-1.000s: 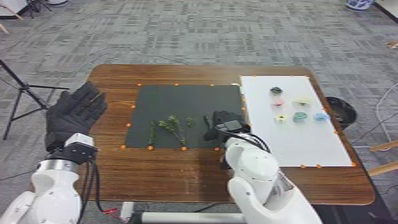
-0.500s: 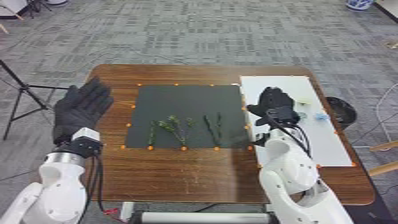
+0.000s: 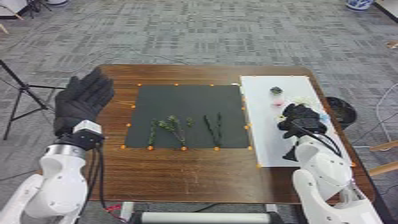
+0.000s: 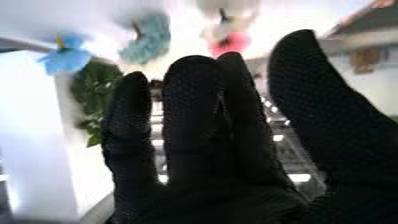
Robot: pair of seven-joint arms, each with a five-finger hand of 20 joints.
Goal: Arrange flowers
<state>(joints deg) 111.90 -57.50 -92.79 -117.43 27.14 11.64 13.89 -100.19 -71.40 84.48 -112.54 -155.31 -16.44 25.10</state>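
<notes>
1. Currently, the right hand (image 3: 303, 121) is over the white sheet (image 3: 265, 130) on the counter (image 3: 209, 175), its fingers extended and spread, thumb apart.
2. A dark flower (image 3: 276, 90) and a pink flower (image 3: 278, 102) lie on that sheet, beyond the hand.
3. The right wrist view records a blue flower (image 4: 67, 59) and a teal flower (image 4: 149, 39) near the fingertips.
4. Green stems (image 3: 179, 132) lie on the dark mat (image 3: 178, 100).
5. The left hand (image 3: 77, 106) is spread at the counter's left edge.

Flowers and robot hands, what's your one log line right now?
right hand: open, over white board | left hand: open, left of black mat | green stems: on black mat | pink flower: on white board
</notes>
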